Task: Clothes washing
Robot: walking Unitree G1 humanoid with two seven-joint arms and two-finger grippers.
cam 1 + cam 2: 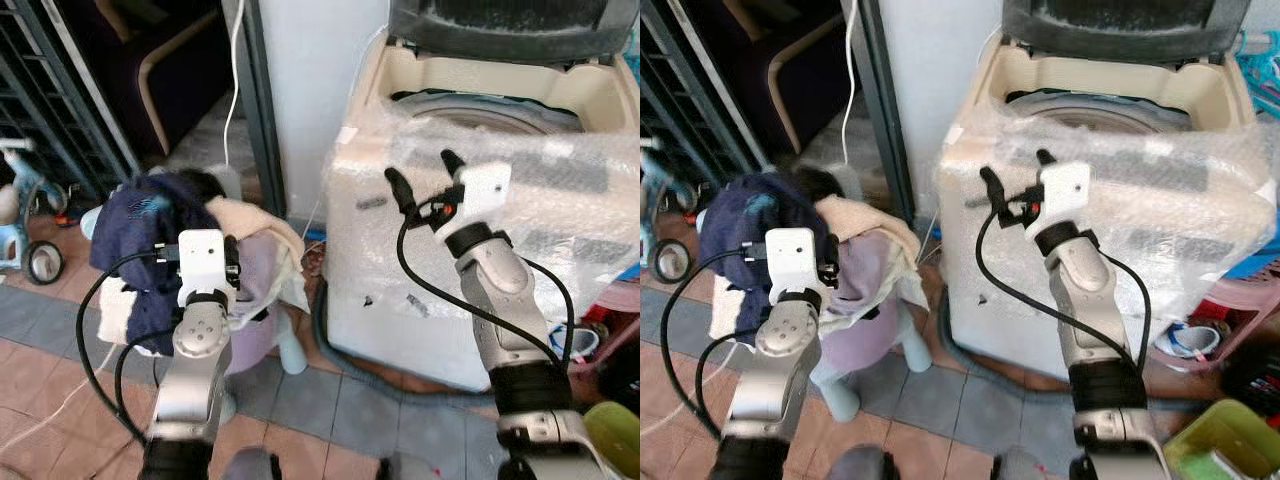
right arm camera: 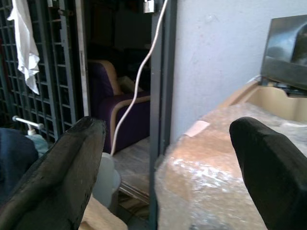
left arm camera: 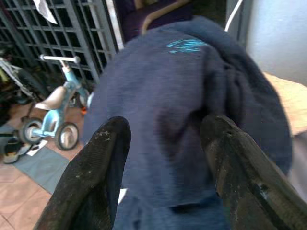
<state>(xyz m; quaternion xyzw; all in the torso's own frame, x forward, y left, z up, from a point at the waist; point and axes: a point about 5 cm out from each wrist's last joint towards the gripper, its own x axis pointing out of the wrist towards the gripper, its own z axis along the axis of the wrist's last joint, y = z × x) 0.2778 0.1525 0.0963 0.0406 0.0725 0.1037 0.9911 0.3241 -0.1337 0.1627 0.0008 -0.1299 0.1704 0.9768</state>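
Two pincers are open: the left pincer (image 1: pixel 195 262) sits just short of the navy garment (image 3: pixel 192 110) heaped beside the washing machine (image 1: pixel 470 250), clearly nearer than the right pincer (image 1: pixel 420 180) raised before the machine's front.

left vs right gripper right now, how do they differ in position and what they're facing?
The left gripper sits low at the dark navy blue garment heaped on the pale plastic stool, fingers either side of the cloth. The right gripper is raised higher, at the front edge of the cream top-loading washing machine wrapped in bubble wrap, holding nothing. Both are open.
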